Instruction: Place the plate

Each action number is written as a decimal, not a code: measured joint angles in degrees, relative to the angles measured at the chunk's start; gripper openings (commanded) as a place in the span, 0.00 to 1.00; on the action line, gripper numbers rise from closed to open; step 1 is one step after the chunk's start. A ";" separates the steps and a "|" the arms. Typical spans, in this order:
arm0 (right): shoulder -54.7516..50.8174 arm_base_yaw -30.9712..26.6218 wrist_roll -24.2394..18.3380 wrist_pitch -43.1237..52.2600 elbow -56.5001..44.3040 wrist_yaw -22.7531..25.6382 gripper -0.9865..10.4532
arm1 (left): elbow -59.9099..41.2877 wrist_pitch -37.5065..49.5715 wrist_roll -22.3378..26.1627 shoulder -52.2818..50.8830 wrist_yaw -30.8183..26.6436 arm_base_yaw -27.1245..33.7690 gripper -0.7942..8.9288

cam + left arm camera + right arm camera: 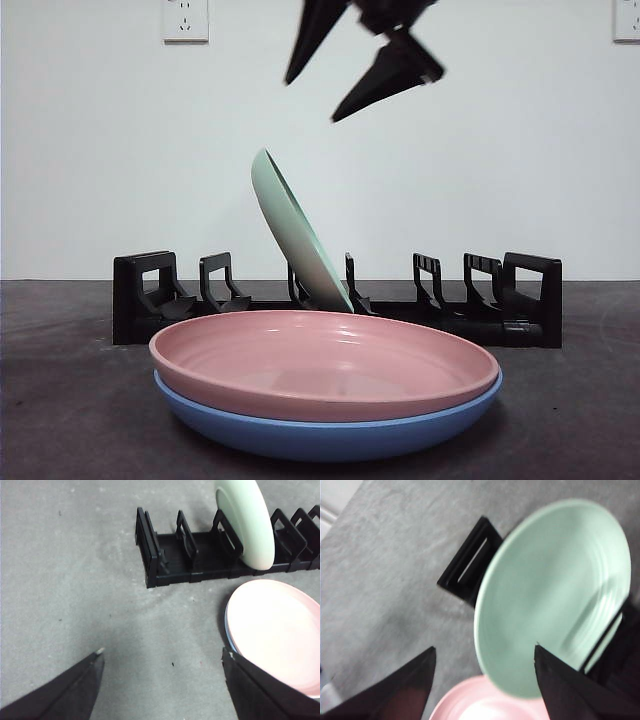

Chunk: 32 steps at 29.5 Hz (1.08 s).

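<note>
The mint green plate (295,230) is sitting in the black dish rack (335,300), around the middle slots, leaning over to one side rather than standing straight up, with its lower edge down between the dividers. Nothing is touching it: the right gripper (362,72) hangs above it in the front view, jaws spread apart and empty, and its own camera looks down onto the plate's face (552,595). In front of the rack there's a pink plate (325,365) stacked inside a blue plate (325,432) on the dark grey tabletop (60,400). The left gripper (162,680) is also wide open with nothing in it, off over bare tabletop near the rack's end, just beside the pink plate (277,630). Only the front view shows the white wall with a socket (185,20); no readable labels or brand marks anywhere.
</note>
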 measured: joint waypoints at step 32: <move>14.99 3.67 1.44 -0.59 11.85 1.29 0.14 | 0.00 -0.96 1.90 0.00 -6.71 0.00 0.47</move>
